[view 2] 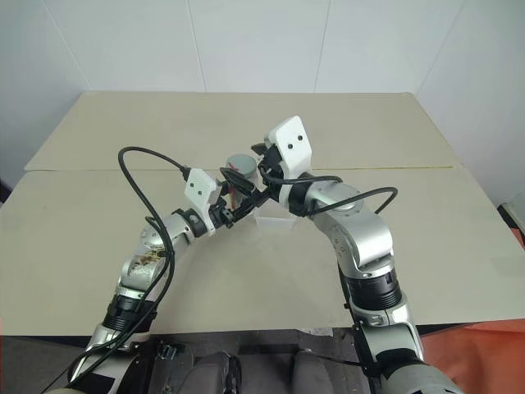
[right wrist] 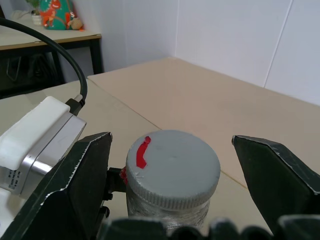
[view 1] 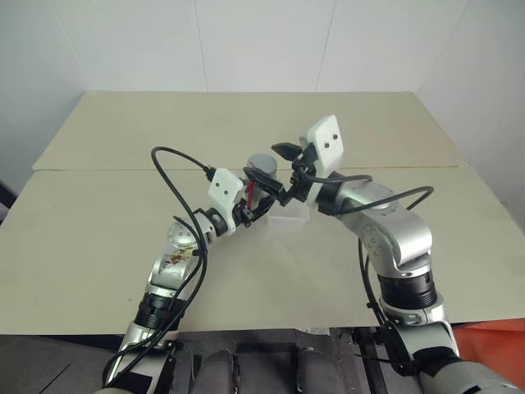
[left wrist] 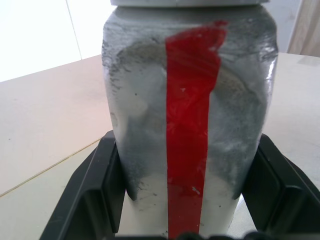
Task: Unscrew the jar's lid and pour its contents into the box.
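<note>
lid (right wrist: pixel 172 167): sits between your right gripper (right wrist: pixel 172 165) fingers, spread wide, not touching
jar (left wrist: pixel 192 125): upright, clamped in your left gripper (left wrist: pixel 192 192)

Bare lab room: white walls (view 1: pixel 262 41), plain worktable (view 1: pixel 98 238)

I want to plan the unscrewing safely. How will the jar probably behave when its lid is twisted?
The jar looks rigid and smooth, so it may slip and spin inside the left hand. The lid has a ribbed edge, which probably helps the open right hand grip it.
</note>
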